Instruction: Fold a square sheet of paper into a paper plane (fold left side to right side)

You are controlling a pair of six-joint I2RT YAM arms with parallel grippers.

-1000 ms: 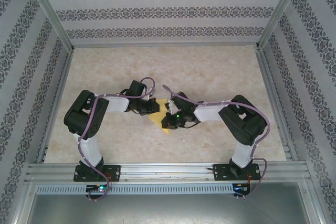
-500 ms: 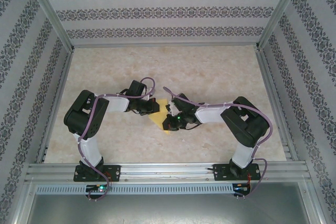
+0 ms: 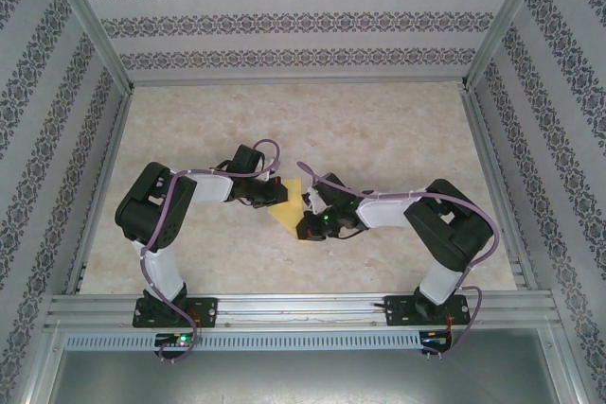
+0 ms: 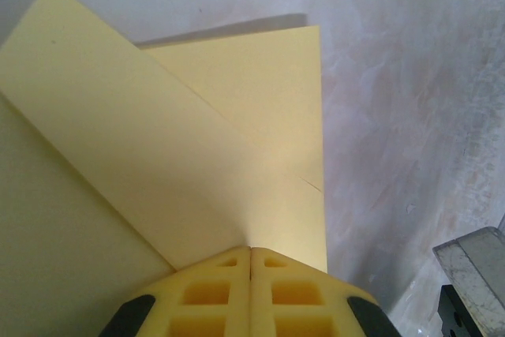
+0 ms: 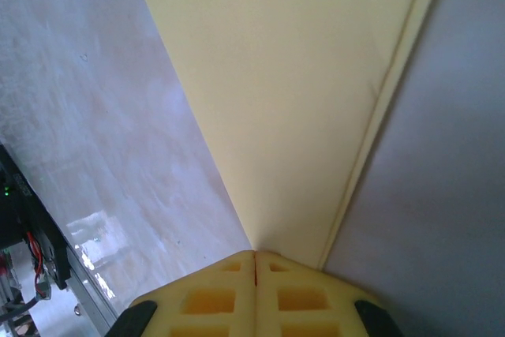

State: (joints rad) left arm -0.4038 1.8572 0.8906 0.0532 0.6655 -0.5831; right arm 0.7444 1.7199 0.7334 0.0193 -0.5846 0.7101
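- Top external view puts the thin yellow sheet of paper [image 3: 291, 210], folded into a pointed wedge, flat on the beige marble-patterned table top [image 3: 379, 139], with both arms reaching in to meet over it
- The left gripper [image 3: 276, 194] sits at the paper's far left edge and the right gripper [image 3: 309, 225] at its near right end, so the sheet is pinned from two opposite sides, probably to stop it sliding while a crease is set
- In the left wrist view the left gripper [image 4: 251, 258] has its yellow fingers pressed together with no gap, tips touching the paper [image 4: 158, 155] where a long diagonal flap [image 4: 118, 116] ends; I cannot tell whether a layer is nipped between them or only pressed down
- In the right wrist view the right gripper [image 5: 255, 258] is likewise closed tight, its tips at the narrow end of the paper [image 5: 292, 100], which widens away from them; here too, pinch or press cannot be told apart
- Along the paper's right edge in that view, two or three layers show slightly staggered, so the folds are not perfectly flush
- The flap's edges look straight and sharp, and a faint crease line runs beside it
- My reading is that a left-over-right fold is being held or flattened, with the dart shape unfinished
- Bare table lies open all round the paper, widest beyond its far side, while the space right above the paper is tight with both wrists close together
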